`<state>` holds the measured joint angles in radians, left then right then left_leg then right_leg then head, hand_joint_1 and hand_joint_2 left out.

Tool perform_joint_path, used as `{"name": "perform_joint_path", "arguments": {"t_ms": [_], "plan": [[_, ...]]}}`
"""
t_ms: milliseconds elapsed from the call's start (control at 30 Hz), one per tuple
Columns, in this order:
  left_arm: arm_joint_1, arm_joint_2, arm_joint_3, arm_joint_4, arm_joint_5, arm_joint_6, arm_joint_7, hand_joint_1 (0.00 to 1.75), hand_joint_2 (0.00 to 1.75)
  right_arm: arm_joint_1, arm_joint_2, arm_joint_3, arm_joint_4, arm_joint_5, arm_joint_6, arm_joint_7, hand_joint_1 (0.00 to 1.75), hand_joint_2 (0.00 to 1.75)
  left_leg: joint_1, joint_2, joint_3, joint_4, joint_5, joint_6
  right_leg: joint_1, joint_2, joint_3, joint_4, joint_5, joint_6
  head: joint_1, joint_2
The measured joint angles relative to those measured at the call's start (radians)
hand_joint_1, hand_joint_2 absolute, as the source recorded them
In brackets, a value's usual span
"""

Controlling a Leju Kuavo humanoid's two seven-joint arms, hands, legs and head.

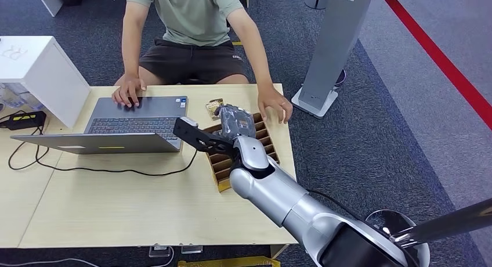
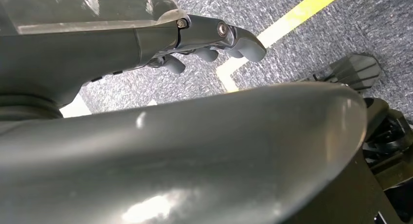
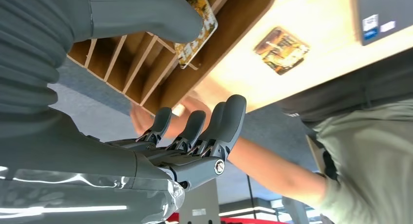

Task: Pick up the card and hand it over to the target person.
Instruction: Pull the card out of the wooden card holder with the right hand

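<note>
Just right of centre in the head view, the right hand (image 1: 235, 123) hangs over the far end of a brown slotted rack (image 1: 223, 177) that sits near the right edge of the pale wooden table (image 1: 116, 209). In the right wrist view its fingers (image 3: 229, 119) are stretched out side by side and apart from the thick thumb, which lies over the rack; nothing sits between them. A patterned card (image 3: 197, 36) stands in one slot of the rack, partly covered by the thumb. A second card (image 1: 214, 107) lies flat on the table just beyond the rack, toward the upper middle of the head view, close to the corner of an open grey laptop (image 1: 133, 123).

A person (image 1: 191, 23) in a green shirt sits at the top of the frame behind the table, one hand on the laptop and the other hand (image 1: 275, 104) resting on the table edge just right of the rack.

In the left wrist view the left hand (image 2: 209, 41) hangs over grey carpet with a yellow line, its fingers curled in loosely around nothing.
</note>
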<state>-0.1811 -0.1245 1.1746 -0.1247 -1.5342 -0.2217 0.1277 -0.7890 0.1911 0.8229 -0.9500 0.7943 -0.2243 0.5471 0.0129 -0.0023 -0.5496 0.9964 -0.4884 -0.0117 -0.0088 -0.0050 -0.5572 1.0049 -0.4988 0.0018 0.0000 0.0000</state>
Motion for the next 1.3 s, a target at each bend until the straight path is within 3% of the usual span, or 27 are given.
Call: {"name": "perform_joint_path", "arguments": {"t_ms": [467,600,700,833,967,1300], "plan": [[0.0,-0.004,0.002,0.0,-0.005,0.0,0.0,0.0,0.0,-0.012,0.02,0.006,0.12,-0.019,0.008,-0.002,0.69,1.75,0.0,0.0,0.001,-0.001,0.001,0.0,0.0,0.0,0.001,-0.001,0.001,0.0,0.0,0.0],[0.001,-0.005,0.004,0.0,-0.01,0.001,0.007,0.0,0.0,-0.028,0.026,-0.007,0.229,-0.027,0.005,-0.005,0.67,1.75,0.0,0.0,0.002,-0.002,0.001,0.0,0.0,0.0,0.002,-0.001,0.001,0.0,0.0,0.0],[0.002,-0.008,0.005,0.0,-0.01,0.003,0.007,0.0,0.0,-0.026,0.03,-0.006,0.241,-0.026,0.007,-0.004,0.69,1.75,0.0,0.001,0.001,-0.001,0.001,0.0,0.0,0.001,0.001,-0.001,0.001,0.0,0.0,0.0],[0.001,-0.012,0.003,0.001,-0.011,0.004,0.007,0.0,0.0,-0.024,0.031,-0.006,0.248,-0.026,0.007,-0.003,0.85,1.75,0.0,0.001,0.001,-0.001,0.0,0.0,0.0,0.001,0.001,-0.001,0.0,0.0,0.0,0.0],[0.0,-0.015,0.001,0.001,-0.014,0.003,0.009,0.0,0.0,-0.025,0.029,-0.009,0.251,-0.025,0.004,-0.003,0.74,1.75,0.0,0.0,0.001,-0.002,0.001,0.0,0.0,0.001,0.001,-0.002,0.001,0.0,0.0,0.0],[0.0,-0.021,0.001,0.001,-0.018,0.002,0.01,0.0,0.0,-0.019,0.024,-0.009,0.251,-0.024,0.012,-0.002,0.69,1.75,0.0,0.0,0.001,-0.001,0.001,0.0,0.0,0.0,0.001,-0.001,0.001,0.0,0.0,0.0]]}}
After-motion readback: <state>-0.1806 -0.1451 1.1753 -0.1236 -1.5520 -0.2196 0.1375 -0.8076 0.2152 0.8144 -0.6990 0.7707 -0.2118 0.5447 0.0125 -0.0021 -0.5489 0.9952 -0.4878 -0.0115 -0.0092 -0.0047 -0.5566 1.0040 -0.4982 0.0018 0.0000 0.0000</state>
